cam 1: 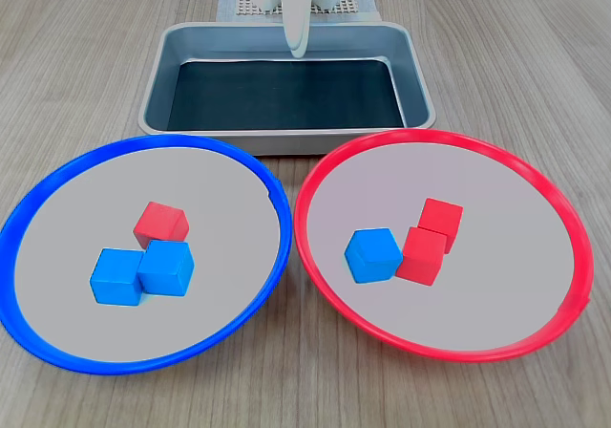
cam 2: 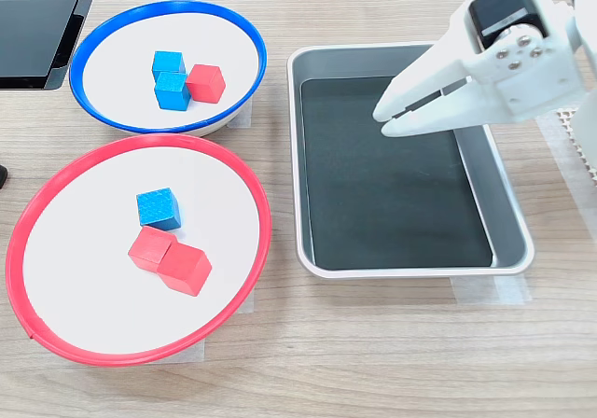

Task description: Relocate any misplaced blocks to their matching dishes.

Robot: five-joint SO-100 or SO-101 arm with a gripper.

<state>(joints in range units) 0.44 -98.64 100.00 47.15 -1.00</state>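
The blue-rimmed dish [cam 1: 172, 141] [cam 2: 168, 6] holds two blue blocks [cam 1: 116, 275] [cam 2: 168, 62] and one red block [cam 1: 160, 224] [cam 2: 205, 83], which touches them. In the red-rimmed dish [cam 1: 439, 134] [cam 2: 140, 138] lie two red blocks [cam 1: 440, 222] [cam 2: 187, 268] and one blue block [cam 1: 372, 254] [cam 2: 158, 207]. My white gripper [cam 1: 298, 51] [cam 2: 382, 119] hangs above the grey tray, well away from both dishes. Its jaws are shut with nothing between them.
A rectangular grey metal tray [cam 1: 191, 32] [cam 2: 298, 157] with a dark bottom stands behind the dishes in the first exterior view. The arm's base sits on a white mesh mat [cam 1: 248, 3]. A dark flat object [cam 2: 37, 17] fills the second exterior view's top left corner.
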